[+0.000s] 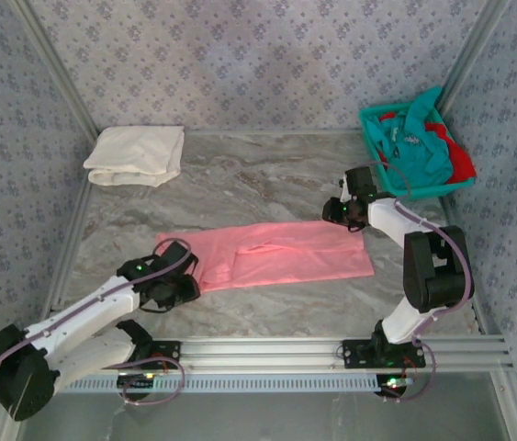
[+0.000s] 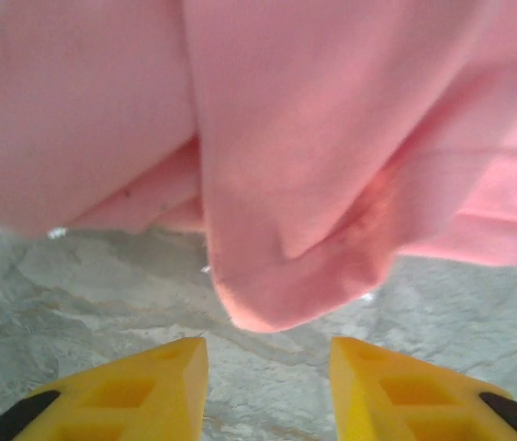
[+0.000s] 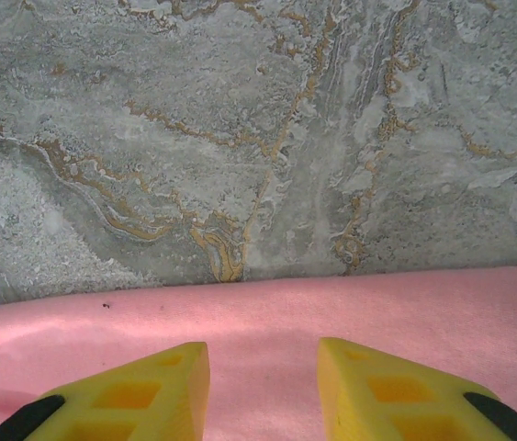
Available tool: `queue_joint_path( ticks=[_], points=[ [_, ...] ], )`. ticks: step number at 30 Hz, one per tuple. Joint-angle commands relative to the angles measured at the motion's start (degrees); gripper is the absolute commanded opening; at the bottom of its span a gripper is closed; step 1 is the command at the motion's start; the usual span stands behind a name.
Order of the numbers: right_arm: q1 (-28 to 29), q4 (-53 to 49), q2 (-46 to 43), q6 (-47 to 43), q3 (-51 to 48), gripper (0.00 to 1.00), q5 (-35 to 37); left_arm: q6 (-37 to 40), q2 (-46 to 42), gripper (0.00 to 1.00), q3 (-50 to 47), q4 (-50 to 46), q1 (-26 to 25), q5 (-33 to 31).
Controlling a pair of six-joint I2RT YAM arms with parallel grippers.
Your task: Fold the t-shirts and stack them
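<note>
Pink t-shirt (image 1: 276,255) lies flat. Left gripper (image 2: 269,356) is open and empty at its corner, right gripper (image 3: 264,360) open over its edge, with bare table (image 1: 258,179) beyond.

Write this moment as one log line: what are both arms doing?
left gripper: open, at near-left edge of pink shirt | right gripper: open, over its far-right edge | cream shirt: folded, far left

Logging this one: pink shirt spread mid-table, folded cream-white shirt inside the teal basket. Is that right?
Not quite. The top external view shows the cream-white shirt folded on the bare table at the far left, outside the teal basket. The pink shirt does lie mid-table.
</note>
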Motion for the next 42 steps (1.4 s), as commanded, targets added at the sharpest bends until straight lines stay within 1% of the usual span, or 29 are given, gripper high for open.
queue_joint_path(
  ticks=[1, 2, 4, 7, 8, 9, 11, 13, 14, 16, 18, 22, 24, 27, 29, 31, 33, 36, 38, 39, 42],
  points=[
    [0.16, -2.10, -1.55, 0.40, 1.22, 0.38, -1.34, 3.42, -5.89, 0.43, 6.33, -0.26, -0.12, -8.92],
    [0.38, -2.44, -2.36, 0.32, 1.02, 0.38, -1.22, 5.38, -6.83, 0.43, 7.19, 1.68, 0.65, -9.72],
    [0.47, -3.06, -3.88, 0.29, 0.52, 0.39, -0.70, 10.39, -5.18, 0.43, 8.86, 4.36, 5.09, -7.84],
    [0.05, -4.35, -5.47, 0.23, 0.29, 0.39, -0.34, 17.92, 3.35, 0.42, 11.24, 6.56, 15.46, -0.13],
    [-0.16, -5.14, -5.70, 0.23, 0.50, 0.40, -0.07, 20.15, 6.32, 0.40, 11.53, 6.90, 17.98, 1.05],
    [-0.38, -6.36, -5.71, 0.23, 0.90, 0.40, 0.35, 21.91, 8.67, 0.40, 11.71, 9.25, 19.94, 1.04],
    [-0.65, -9.89, -5.03, 0.19, 2.23, 0.40, 1.86, 23.93, 12.06, 0.40, 11.42, 11.42, 23.28, 0.22],
    [-1.11, -12.66, -4.45, 0.56, 2.86, 0.40, 4.17, 24.62, 14.86, 0.41, 11.05, 13.53, 26.98, 2.75],
    [-1.32, -13.43, -4.36, 0.58, 2.82, 0.40, 5.13, 25.31, 16.16, 0.43, 10.74, 14.59, 28.10, 3.75],
    [-1.83, -14.83, -3.46, 0.75, 3.15, 0.41, 7.02, 26.51, 18.87, 0.44, 10.62, 16.12, 29.76, 3.09],
    [-2.25, -16.05, -1.07, 0.69, 4.32, 0.42, 7.03, 26.97, 21.70, 0.45, 11.42, 17.22, 31.86, 4.24],
    [-2.45, -19.04, 2.73, 0.89, 6.23, 0.44, 7.48, 28.21, 25.54, 0.44, 11.93, 21.41, 32.42, 6.87],
    [-3.29, -19.55, 3.84, 1.40, 6.25, 0.45, 7.71, 28.32, 27.62, 0.41, 12.55, 22.80, 32.41, 8.08],
    [-4.33, -19.68, 3.87, 1.45, 5.74, 0.47, 7.84, 28.37, 30.91, 0.41, 13.17, 24.34, 32.40, 10.84],
    [-4.73, -19.60, 3.60, 1.42, 5.38, 0.48, 8.06, 28.26, 32.42, 0.41, 12.80, 25.12, 32.36, 11.44],
    [-5.21, -19.26, 4.12, 1.46, 5.06, 0.52, 7.80, 28.25, 33.46, 0.39, 12.21, 26.45, 32.40, 11.73],
    [-5.69, -18.54, 5.51, 1.20, 5.10, 0.53, 6.60, 28.34, 34.44, 0.24, 12.48, 27.30, 32.38, 11.67],
    [-5.93, -16.98, 7.49, 1.06, 5.00, 0.51, 5.96, 28.51, 35.01, 0.08, 13.70, 27.13, 32.37, 11.63],
    [-6.44, -16.58, 9.06, 0.94, 5.06, 0.48, 5.74, 29.07, 34.83, 0.02, 14.63, 26.03, 32.34, 10.58],
    [-6.69, -16.60, 9.52, 0.76, 4.94, 0.44, 5.33, 29.52, 34.66, 0.00, 15.32, 24.99, 32.48, 9.90],
    [-7.53, -14.56, 9.93, 0.91, 4.23, 0.31, 4.81, 30.92, 33.85, 0.00, 17.34, 21.41, 33.15, 8.07]
  ],
)
